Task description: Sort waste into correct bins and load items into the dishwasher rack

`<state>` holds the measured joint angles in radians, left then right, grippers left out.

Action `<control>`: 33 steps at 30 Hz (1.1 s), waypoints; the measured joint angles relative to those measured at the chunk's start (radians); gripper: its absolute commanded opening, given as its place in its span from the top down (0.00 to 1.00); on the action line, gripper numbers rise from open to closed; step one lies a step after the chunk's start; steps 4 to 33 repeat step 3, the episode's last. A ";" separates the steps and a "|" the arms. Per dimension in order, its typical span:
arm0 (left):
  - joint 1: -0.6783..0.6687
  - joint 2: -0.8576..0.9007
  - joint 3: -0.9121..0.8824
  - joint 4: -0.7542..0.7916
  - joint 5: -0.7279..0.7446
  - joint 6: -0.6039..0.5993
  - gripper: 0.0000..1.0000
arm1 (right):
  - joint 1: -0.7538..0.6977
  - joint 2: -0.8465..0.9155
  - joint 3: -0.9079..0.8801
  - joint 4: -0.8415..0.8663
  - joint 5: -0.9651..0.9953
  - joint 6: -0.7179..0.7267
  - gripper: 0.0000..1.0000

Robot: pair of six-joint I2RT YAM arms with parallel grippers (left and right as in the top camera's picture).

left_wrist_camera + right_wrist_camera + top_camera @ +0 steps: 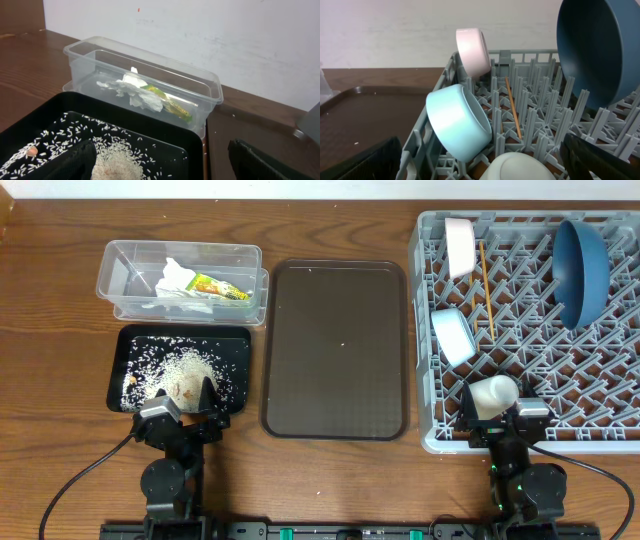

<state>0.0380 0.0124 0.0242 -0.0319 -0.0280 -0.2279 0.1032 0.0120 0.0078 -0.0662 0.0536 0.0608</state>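
The clear tub (120, 260) (145, 62) holds the crumpled napkin (175, 278) (132, 90) and the yellow-green wrapper (222, 288) (172, 104). The black tray (130, 340) (192, 137) holds scattered rice scraps (185, 370) (117, 162). My left gripper (188, 402) (165, 167) is open over the tray's near edge, above the rice pile. The grey rack (600, 380) (540, 125) holds the white bowl (460, 245) (472, 50), chopsticks (487, 290) (512, 107), dark blue plate (580, 270) (592, 50), light-blue bowl (453, 335) (457, 122) and white cup (493, 395) (520, 167). My right gripper (497, 414) (487, 170) is open, with the cup lying between its fingers.
The dark brown serving tray (335, 350) (350, 107) lies between the black tray and the rack, with a few specks on it. A white wall stands behind the table.
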 measured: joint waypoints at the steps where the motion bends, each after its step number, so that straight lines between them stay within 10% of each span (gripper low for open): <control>1: 0.000 0.000 0.000 0.000 0.000 0.000 0.13 | 0.000 0.000 0.000 0.000 0.000 0.000 0.01; 33: 0.000 0.000 0.000 0.000 0.000 0.000 0.13 | 0.000 0.000 0.000 0.000 0.000 0.000 0.01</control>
